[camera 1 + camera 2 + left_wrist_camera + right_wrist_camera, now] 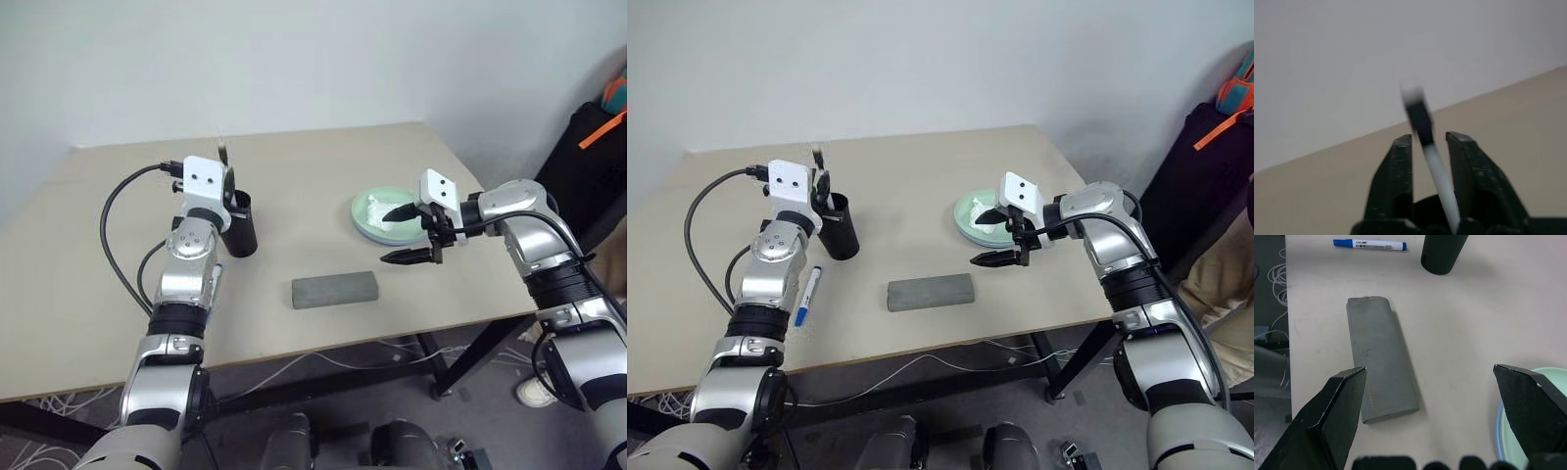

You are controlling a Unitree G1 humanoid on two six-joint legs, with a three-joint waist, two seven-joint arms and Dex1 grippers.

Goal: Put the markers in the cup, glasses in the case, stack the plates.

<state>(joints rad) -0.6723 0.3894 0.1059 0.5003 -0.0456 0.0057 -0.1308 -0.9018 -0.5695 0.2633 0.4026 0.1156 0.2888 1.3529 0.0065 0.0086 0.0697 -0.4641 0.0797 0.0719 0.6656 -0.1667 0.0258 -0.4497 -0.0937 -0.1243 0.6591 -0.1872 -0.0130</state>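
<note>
Black-cap marker (pixel 1422 132) sits btwn loosened left gripper (pixel 1427 142) fingers over cup (pixel 838 227); blue-cap marker (pixel 808 296) left; right gripper (pixel 1004 235) wide, empty.

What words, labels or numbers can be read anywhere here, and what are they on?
Nothing can be read.
Blue-capped marker: a small dark print runs along its white barrel, too small to read.
Black-capped marker in the left pincer: blurred, no text to be made out.
Case, cup, plates: no writing seen.
</note>
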